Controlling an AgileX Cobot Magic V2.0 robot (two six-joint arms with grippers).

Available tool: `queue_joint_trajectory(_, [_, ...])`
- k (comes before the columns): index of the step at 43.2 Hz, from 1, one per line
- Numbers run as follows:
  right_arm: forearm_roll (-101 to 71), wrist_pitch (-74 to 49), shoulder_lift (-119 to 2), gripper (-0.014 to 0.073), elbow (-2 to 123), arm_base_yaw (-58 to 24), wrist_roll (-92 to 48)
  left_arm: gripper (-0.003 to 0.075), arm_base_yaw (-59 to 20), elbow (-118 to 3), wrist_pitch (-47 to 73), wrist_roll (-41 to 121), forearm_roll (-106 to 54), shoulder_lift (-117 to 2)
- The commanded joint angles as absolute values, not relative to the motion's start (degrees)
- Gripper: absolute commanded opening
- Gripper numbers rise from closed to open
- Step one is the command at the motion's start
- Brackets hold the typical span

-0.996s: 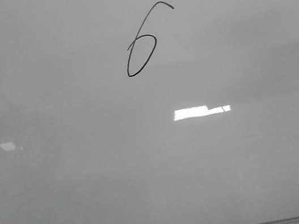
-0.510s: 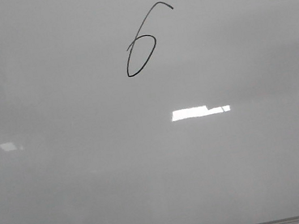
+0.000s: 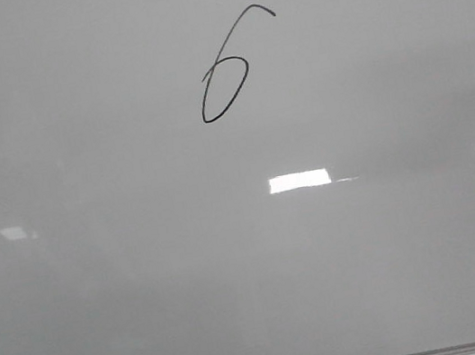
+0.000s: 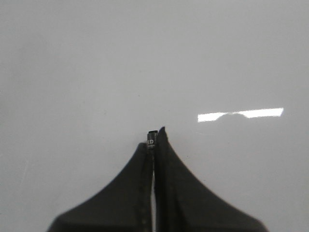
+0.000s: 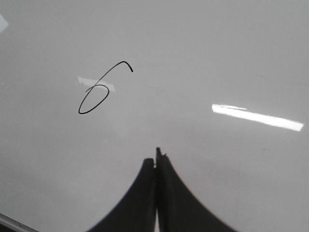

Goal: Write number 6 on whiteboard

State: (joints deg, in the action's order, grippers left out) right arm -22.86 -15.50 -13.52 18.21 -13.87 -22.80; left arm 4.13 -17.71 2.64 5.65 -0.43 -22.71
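I am looking at the whiteboard (image 3: 103, 300), a glossy pale grey-white board that is filling my front view, with a thin grey frame edge running along its bottom and bright rectangular reflections lying across it. The number 6 (image 3: 225, 88) is sitting in the upper middle of the board, a thin black slanted stroke with a narrow oval loop and a long curved, hooked tail. I am also seeing it (image 5: 94, 99) in my right wrist view.
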Motion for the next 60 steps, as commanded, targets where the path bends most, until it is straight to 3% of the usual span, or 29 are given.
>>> queue_joint_trajectory(1, [-23.7, -9.9, -10.6, -0.0069, 17.9, -13.5, -22.6, -0.0020, 4.0, -18.6, 5.0, 5.1, -0.6, -17.2])
queue_joint_trajectory(12, [-23.7, -9.2, -8.7, -0.0069, 17.8, -13.5, -22.6, -0.0020, 4.0, -18.6, 8.7, 5.1, -0.6, -8.8])
queue_joint_trajectory(44, [-23.7, -9.6, -8.7, -0.0069, 17.8, -13.5, -22.6, -0.0020, 4.0, -18.6, 8.7, 5.1, -0.6, -8.7])
queue_joint_trajectory(60, [-23.7, -9.6, -8.7, -0.0069, 17.8, -13.5, -22.6, -0.0020, 1.2, -6.6, 8.7, -1.9, 0.9, 1.5])
